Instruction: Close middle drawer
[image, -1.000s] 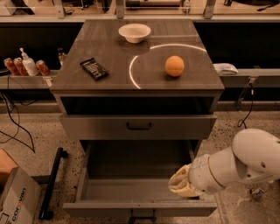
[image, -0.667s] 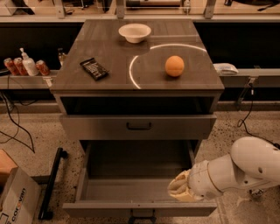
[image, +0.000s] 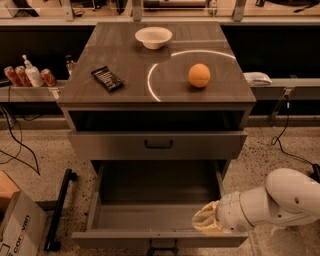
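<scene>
A: Where is the tool?

B: The cream, ribbed-looking tool (image: 205, 223) sits low on the right, at the front right corner of the open drawer (image: 145, 220), over its front edge. It is clenched. Its tip blends into the rim there.

A: And behind it?

B: A smooth, white, rounded plastic arm (image: 282, 200), bulbous at the joint, reaches in from the right. The frame edge cuts it off.

A: Describe the drawer.

B: It is a deep, wide grey metal box with a flat matte floor, pulled far out of the cabinet. Its small dark handle (image: 162, 246) is half cut off at the bottom. Above it, the grey upper drawer front (image: 110, 146) with a dark bar handle stands slightly out, with a shadowed gap over it. Anything below the open drawer is hidden.

A: On top?

B: The worktop (image: 125, 57) is grey-brown with a faint grain, and a bright curved line of light (image: 150, 85) crosses it. A dimpled orange sphere (image: 199, 75) sits on the right, a shallow white bowl (image: 153, 37) at the back and a flat black packet (image: 107, 78) on the left. They lie well apart.

A: The room?

B: The floor is speckled stone (image: 45, 150) with dark cables (image: 12, 145) trailing across it. A cardboard box (image: 17, 231) lies beside a black bar (image: 59, 210) at lower left. Red cans and a white pump bottle (image: 25, 76) stand on a side shelf.
</scene>
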